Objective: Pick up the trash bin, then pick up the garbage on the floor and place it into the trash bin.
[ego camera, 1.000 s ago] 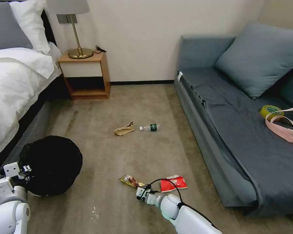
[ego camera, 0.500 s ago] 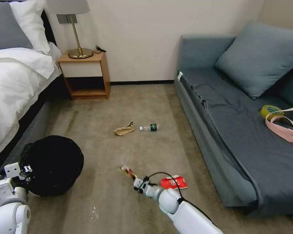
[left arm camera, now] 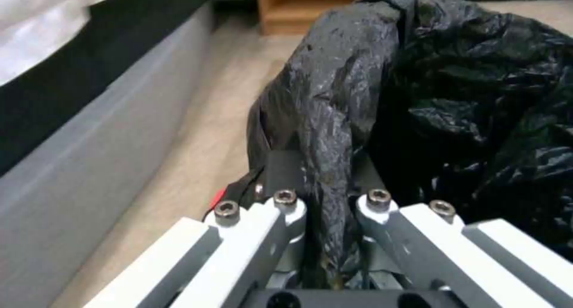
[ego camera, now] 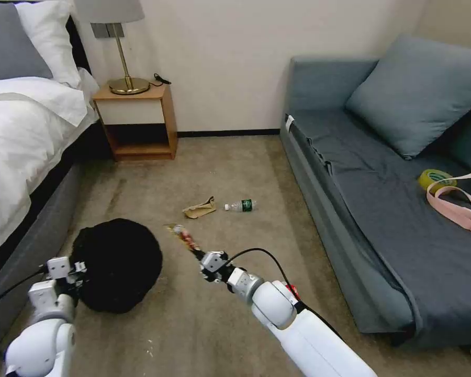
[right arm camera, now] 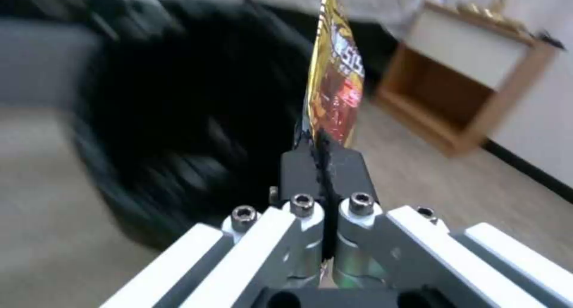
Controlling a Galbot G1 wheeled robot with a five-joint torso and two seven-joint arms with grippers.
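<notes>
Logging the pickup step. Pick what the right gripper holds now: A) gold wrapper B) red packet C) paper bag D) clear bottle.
A: the right gripper is shut on the gold wrapper, lifted beside the bin; the bottle and paper bag lie on the floor.

Open beige carpet (ego camera: pixel 220 173) lies ahead of the right tool (ego camera: pixel 198 255), hemmed by the blue-grey sofa (ego camera: pixel 350 209) and white-sheeted bed (ego camera: pixel 15 136).
</notes>
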